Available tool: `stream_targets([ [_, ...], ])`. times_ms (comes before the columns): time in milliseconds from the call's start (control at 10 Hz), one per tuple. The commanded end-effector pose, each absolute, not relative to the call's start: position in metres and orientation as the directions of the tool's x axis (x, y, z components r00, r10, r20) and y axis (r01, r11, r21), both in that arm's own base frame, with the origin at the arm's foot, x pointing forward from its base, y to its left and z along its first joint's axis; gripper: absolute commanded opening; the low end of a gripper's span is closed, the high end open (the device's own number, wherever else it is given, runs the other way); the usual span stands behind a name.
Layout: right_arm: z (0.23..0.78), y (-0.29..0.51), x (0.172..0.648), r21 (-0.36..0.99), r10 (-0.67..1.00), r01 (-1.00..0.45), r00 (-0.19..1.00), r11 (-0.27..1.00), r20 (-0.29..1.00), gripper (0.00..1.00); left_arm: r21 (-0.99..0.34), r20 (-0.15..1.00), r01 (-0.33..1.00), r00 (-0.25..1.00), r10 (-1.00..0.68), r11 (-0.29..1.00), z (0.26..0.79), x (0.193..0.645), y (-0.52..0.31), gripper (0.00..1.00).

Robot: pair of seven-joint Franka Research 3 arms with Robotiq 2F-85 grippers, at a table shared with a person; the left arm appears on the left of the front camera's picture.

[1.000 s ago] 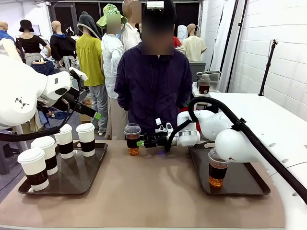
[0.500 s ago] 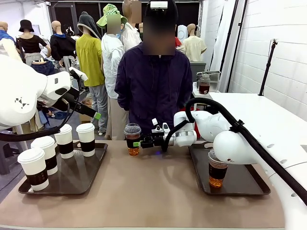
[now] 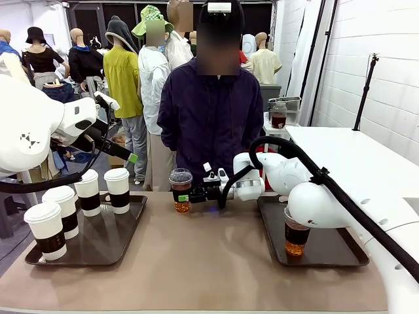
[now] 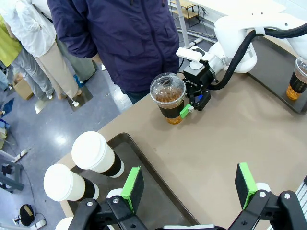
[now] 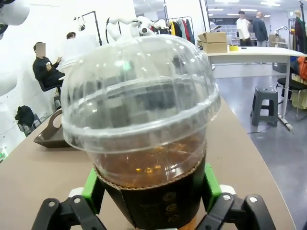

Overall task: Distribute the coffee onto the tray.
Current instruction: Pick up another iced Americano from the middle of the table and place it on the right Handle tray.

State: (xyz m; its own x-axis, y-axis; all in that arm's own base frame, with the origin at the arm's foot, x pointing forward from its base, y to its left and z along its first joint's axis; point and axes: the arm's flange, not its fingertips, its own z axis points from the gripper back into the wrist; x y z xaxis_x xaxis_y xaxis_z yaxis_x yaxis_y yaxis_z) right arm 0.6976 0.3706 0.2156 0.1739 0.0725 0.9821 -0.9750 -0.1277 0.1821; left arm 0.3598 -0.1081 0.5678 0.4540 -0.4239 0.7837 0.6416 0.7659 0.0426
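Observation:
A clear dome-lidded cup point(image 3: 181, 190) of brown coffee with a dark sleeve stands on the bare table at its far middle, in front of the person. My right gripper point(image 3: 186, 195) reaches in sideways from the right, and its green pads point(image 5: 93, 187) stand open on both sides of the sleeve. The cup point(image 5: 144, 120) rests on the table. A second clear cup point(image 3: 296, 234) stands on the right tray point(image 3: 334, 252). On the left tray point(image 3: 111, 242) stand several white lidded cups point(image 3: 87, 191) with brown sleeves. My left gripper point(image 4: 189, 187) hangs open and empty above that tray.
The person stands close behind the table's far edge, hands out of sight. The brown tabletop point(image 3: 209, 261) between the two trays is bare but for the clear cup. My right arm's black cable point(image 3: 308, 163) loops above the right tray.
My right gripper has slid a little further left around the clear cup, and the jaws have just begun to close. The left arm has not moved.

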Motion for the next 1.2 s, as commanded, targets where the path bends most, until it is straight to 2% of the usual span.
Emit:
stream_targets([
  [0,0.22,0.374,0.708,0.173,0.077,-0.977,0.164,-0.129,0.984,0.6,0.038,0.785,0.643,0.455,-0.421,0.765,0.567,0.361,-0.107,1.0],
  [500,0.236,0.37,0.702,0.209,0.074,-0.968,0.2,-0.141,0.977,0.6,0.038,0.785,0.643,0.455,-0.421,0.765,0.567,0.361,-0.107,1.0],
  [1100,0.332,0.312,0.673,0.24,0.072,-0.947,0.229,-0.212,0.971,0.6,0.038,0.785,0.643,0.455,-0.421,0.765,0.567,0.361,-0.107,1.0],
])
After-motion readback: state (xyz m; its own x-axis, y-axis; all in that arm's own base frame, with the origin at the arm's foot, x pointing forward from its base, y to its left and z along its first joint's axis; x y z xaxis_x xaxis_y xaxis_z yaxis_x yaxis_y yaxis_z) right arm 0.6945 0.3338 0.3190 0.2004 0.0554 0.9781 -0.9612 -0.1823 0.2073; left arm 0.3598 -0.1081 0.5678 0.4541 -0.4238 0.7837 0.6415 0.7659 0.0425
